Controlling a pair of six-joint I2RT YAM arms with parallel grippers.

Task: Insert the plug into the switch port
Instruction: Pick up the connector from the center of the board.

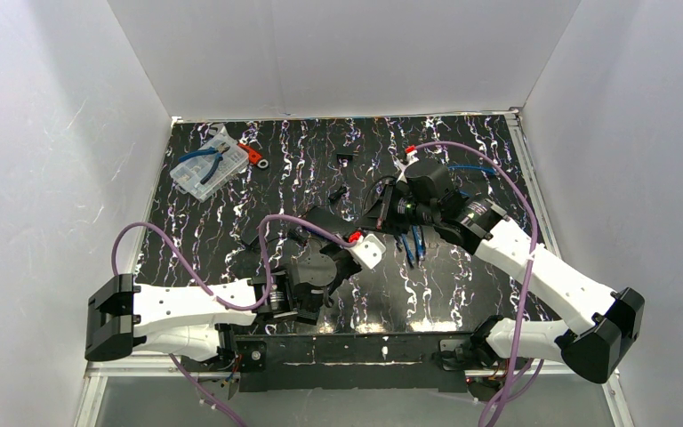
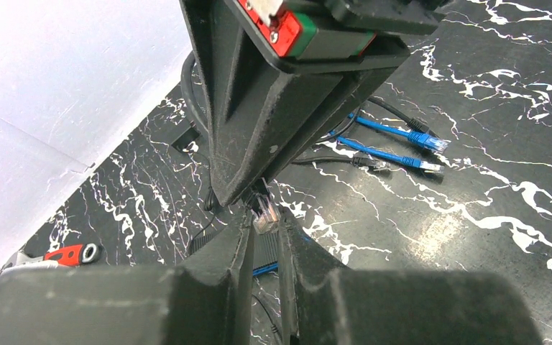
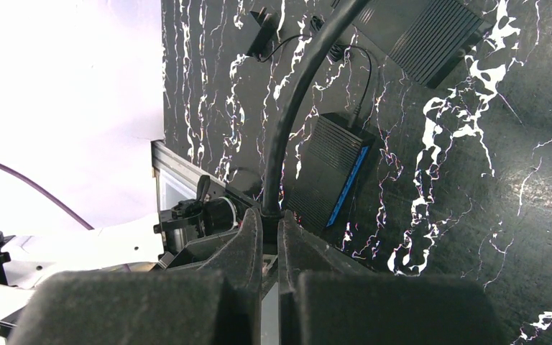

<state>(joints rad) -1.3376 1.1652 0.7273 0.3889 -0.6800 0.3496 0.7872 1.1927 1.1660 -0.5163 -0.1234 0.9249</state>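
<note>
**A:** Where's the plug?

**B:** In the left hand. That hand is pressed in on the plug, with the boot end pointing away at twelve o'clock and the clear tip between the fingers. It looks lifted off the table.

**A:** And the right hand?

**B:** The right hand is pinched almost closed on a black cable that runs off toward one o'clock. From the left wrist, its tips hang just above the plug, at twelve. I'd guess it's the same lead, with one hand steadying it so the other can take the plug squarely.

**A:** Why grip at the tip?

**B:** It probably keeps the boot end free for the other hand.

**A:** Where's the switch?

**B:** It's the black box with the blue front, flat on the table at one o'clock from the right fingertips and apart from both hands. I can't make out the ports.

**A:** Is anything in the way?

**B:** Only the blue cables, loose at two o'clock from the plug and well apart.

**A:** What's next?

**B:** I'd say the right hand has to give slack, and the plug must turn to face that blue front.
</note>
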